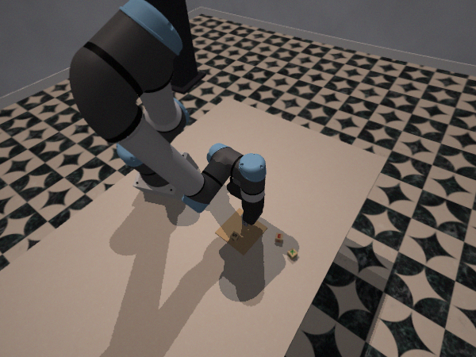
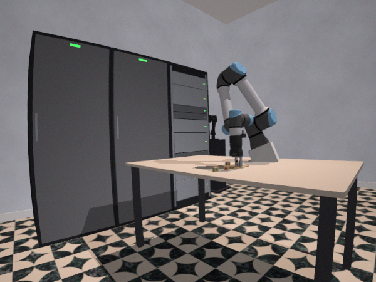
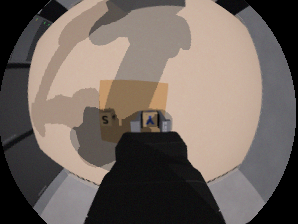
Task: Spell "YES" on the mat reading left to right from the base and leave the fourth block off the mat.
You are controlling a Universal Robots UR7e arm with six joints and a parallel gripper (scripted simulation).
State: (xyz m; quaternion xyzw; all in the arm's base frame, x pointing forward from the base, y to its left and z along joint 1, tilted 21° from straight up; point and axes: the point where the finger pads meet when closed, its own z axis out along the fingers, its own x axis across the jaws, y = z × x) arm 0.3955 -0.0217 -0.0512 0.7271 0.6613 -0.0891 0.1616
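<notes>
The brown mat lies flat on the table. A block with a black S sits on the mat's front-left part. My gripper reaches straight down to the mat's right part. It is shut on a block with a blue letter, seemingly Y, held at mat level beside the S block. A block with a red E and a block with a green letter lie on the bare table, right of the mat.
The table edge runs close to the right of the green block. The arm's base stands behind and left of the mat. Dark cabinets stand off the table.
</notes>
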